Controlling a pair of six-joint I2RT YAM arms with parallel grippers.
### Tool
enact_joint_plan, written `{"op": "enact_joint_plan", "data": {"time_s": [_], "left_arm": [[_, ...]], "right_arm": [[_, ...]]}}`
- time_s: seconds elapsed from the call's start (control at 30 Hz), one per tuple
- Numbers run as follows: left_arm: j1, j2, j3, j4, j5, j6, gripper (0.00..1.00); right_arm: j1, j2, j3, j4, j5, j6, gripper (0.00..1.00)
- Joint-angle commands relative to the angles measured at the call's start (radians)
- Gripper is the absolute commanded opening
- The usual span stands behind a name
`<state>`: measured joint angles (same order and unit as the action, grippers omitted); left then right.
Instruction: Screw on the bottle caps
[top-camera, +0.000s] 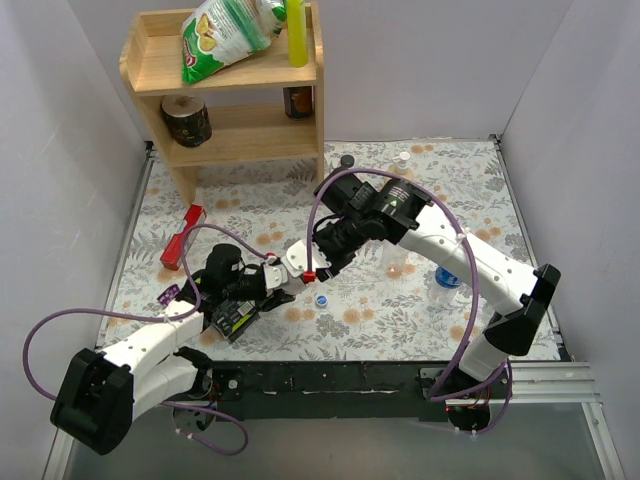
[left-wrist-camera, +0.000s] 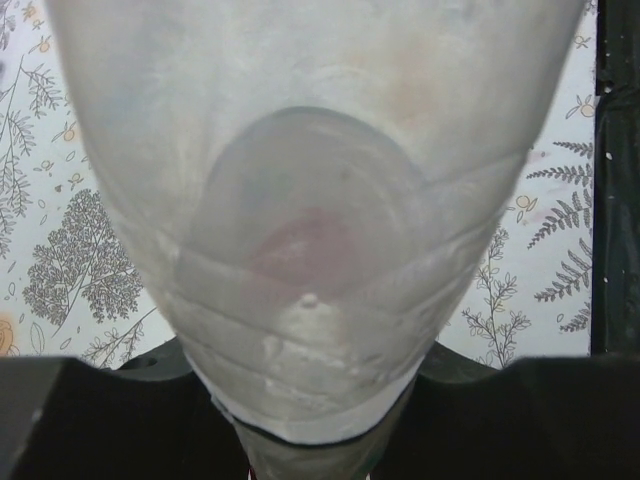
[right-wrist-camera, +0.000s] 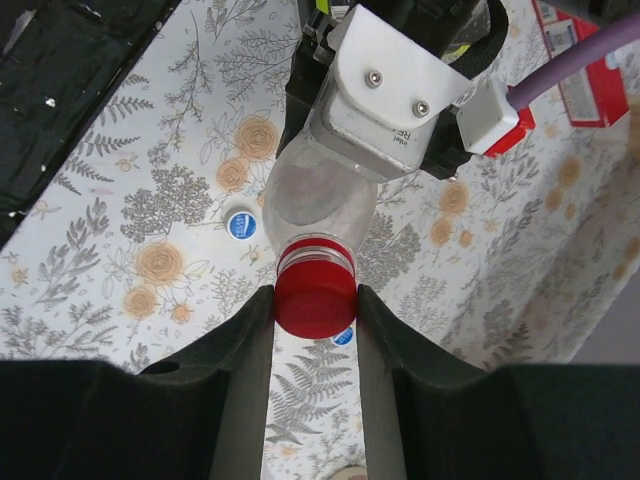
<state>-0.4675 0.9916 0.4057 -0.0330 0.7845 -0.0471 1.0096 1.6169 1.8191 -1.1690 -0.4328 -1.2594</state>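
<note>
A clear plastic bottle (right-wrist-camera: 318, 197) is steeply tilted above the table, and my left gripper (top-camera: 283, 274) is shut on its body. In the left wrist view the bottle (left-wrist-camera: 320, 250) fills almost the whole frame. A red cap (right-wrist-camera: 316, 300) sits on the bottle's neck. My right gripper (right-wrist-camera: 315, 305) is shut on the red cap, with one finger pressed against each side. A red cable plug on my right gripper shows in the top view, where the two grippers meet. One blue cap (right-wrist-camera: 240, 224) lies on the cloth below. A second blue cap (right-wrist-camera: 343, 336) peeks out from behind the red one.
A wooden shelf (top-camera: 230, 140) with a snack bag and a yellow bottle stands at the back left. Two open bottles (top-camera: 395, 260) (top-camera: 447, 280) stand under my right arm. A red box (top-camera: 183, 237) and a black packet (top-camera: 232, 318) lie near the left arm.
</note>
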Motion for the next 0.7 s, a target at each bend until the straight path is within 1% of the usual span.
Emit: {"op": "enact_joint_plan", "data": {"time_s": [0.0,0.1,0.13,0.2,0.23,0.27,0.33,0.37,0.43,0.47,0.5,0.57,0.67], "left_arm": [[-0.011,-0.076,0.007,0.254,0.013,-0.088,0.00],[-0.011,-0.088,-0.013,0.320,-0.027,-0.103,0.00],[-0.011,-0.091,-0.018,0.337,-0.037,-0.108,0.00],[-0.013,-0.094,-0.030,0.383,-0.082,-0.126,0.00],[-0.013,-0.091,-0.030,0.392,-0.097,-0.129,0.00],[-0.014,-0.088,-0.028,0.397,-0.132,-0.129,0.00],[-0.017,-0.080,-0.028,0.403,-0.169,-0.146,0.00],[-0.017,-0.082,-0.030,0.412,-0.182,-0.148,0.00],[-0.017,-0.085,-0.041,0.421,-0.208,-0.164,0.00],[-0.017,-0.087,-0.044,0.421,-0.212,-0.169,0.00],[-0.017,-0.088,-0.048,0.423,-0.223,-0.175,0.00],[-0.019,-0.085,-0.056,0.418,-0.234,-0.189,0.00],[-0.020,-0.074,-0.062,0.404,-0.241,-0.191,0.00]], "right_arm": [[0.003,0.106,0.038,-0.032,-0.027,0.176,0.17],[-0.016,0.185,0.140,-0.069,-0.075,0.288,0.17],[-0.020,0.210,0.202,-0.083,-0.089,0.363,0.17],[-0.039,0.288,0.264,-0.127,-0.115,0.464,0.16],[-0.043,0.316,0.304,-0.138,-0.115,0.591,0.15],[-0.058,0.361,0.342,-0.138,-0.113,0.676,0.14],[-0.083,0.393,0.341,-0.135,-0.136,0.802,0.13],[-0.104,0.394,0.297,-0.121,-0.171,0.906,0.13],[-0.106,0.383,0.269,-0.086,-0.156,0.942,0.11],[-0.108,0.386,0.269,-0.086,-0.140,0.969,0.06],[-0.109,0.388,0.267,-0.083,-0.123,0.998,0.03],[-0.109,0.391,0.263,-0.078,-0.084,1.037,0.01],[-0.117,0.402,0.241,-0.080,-0.083,1.065,0.01]]}}
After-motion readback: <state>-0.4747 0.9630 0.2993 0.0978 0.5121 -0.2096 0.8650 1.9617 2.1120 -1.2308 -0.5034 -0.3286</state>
